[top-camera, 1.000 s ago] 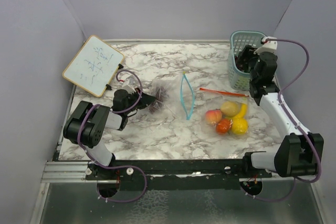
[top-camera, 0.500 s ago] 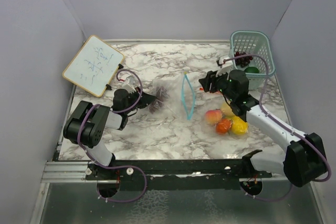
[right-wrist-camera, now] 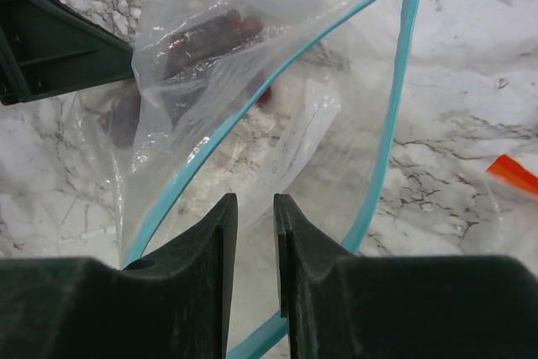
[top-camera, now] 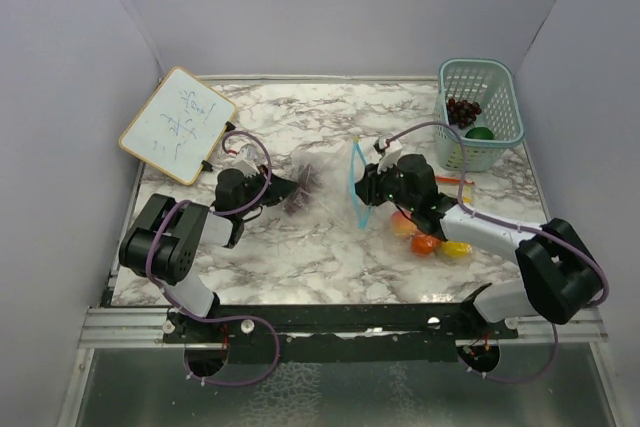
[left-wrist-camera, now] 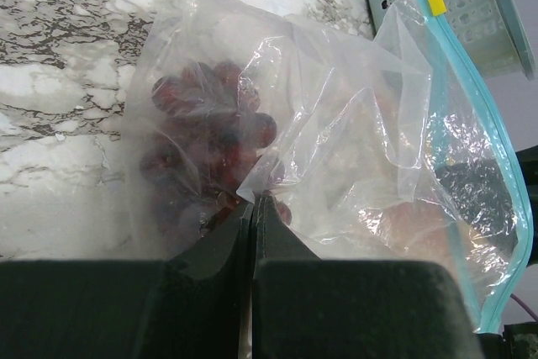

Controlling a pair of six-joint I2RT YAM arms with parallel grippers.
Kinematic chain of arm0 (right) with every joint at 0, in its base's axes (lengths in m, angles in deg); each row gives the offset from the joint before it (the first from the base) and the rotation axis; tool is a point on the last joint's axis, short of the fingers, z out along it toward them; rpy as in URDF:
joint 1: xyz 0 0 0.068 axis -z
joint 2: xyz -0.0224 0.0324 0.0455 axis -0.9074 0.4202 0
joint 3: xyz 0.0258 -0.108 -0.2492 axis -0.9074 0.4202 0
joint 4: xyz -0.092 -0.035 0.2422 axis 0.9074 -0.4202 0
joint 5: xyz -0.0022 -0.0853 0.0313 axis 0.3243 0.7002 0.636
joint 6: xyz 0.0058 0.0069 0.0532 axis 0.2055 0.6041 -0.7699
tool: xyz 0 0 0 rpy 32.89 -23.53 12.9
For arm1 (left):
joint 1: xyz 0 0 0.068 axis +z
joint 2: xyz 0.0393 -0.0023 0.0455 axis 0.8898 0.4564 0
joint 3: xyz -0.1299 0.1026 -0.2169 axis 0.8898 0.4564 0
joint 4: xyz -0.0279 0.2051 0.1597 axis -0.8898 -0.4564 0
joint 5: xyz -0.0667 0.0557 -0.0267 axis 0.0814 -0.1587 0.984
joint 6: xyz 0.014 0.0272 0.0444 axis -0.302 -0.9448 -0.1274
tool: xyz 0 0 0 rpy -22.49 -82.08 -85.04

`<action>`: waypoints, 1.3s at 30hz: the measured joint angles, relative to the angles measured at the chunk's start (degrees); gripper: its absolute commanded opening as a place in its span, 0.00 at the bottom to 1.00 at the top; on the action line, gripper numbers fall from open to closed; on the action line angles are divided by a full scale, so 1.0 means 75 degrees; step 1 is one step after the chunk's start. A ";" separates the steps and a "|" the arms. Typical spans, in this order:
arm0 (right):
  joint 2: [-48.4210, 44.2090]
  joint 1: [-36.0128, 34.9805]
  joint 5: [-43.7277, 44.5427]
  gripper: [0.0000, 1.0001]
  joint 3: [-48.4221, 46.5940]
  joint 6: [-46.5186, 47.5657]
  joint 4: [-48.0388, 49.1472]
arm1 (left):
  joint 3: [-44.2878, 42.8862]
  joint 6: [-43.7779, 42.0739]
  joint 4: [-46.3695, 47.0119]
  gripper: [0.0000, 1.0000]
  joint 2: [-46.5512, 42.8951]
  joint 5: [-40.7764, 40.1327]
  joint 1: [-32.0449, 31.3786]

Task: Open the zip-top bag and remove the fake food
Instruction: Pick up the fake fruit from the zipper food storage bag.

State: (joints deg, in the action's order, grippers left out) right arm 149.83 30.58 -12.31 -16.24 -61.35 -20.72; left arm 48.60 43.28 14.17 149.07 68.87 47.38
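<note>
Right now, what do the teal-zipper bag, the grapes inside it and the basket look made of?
Teal-zipper bag: thin clear plastic film, glossy; it crinkles and catches glare.
Grapes: probably hard plastic, dark red with shiny spots, though blurred through the film.
Basket: seemingly moulded plastic, matte teal, pierced by a grid of holes.

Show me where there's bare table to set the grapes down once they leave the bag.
Bare marble in two patches: the far strip between the whiteboard and the basket, and the near strip between the left arm and the pile of fruit. The middle is crowded: the left hand and right hand meet at the zip-top bag.
</note>
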 measured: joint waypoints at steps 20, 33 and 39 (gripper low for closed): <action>0.3165 0.0000 -0.1708 0.22 0.0358 -0.3005 0.4371 | -0.0090 -0.0641 -0.1443 0.00 -0.1402 -0.0615 -0.0498; 0.2579 0.0000 -0.1274 0.38 0.0603 -0.2696 0.4310 | -0.1361 -0.1894 -0.3442 0.00 -0.2707 -0.1868 -0.2092; 0.2363 0.0000 -0.1163 0.63 0.0685 -0.2346 0.3952 | -0.0930 -0.1973 -0.3491 0.00 -0.2238 -0.2139 -0.1903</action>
State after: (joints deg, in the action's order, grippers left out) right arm 167.55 30.58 -21.03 -11.10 -78.94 8.92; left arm 41.63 28.48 -12.02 132.28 52.83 33.11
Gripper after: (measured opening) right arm 0.526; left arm 0.011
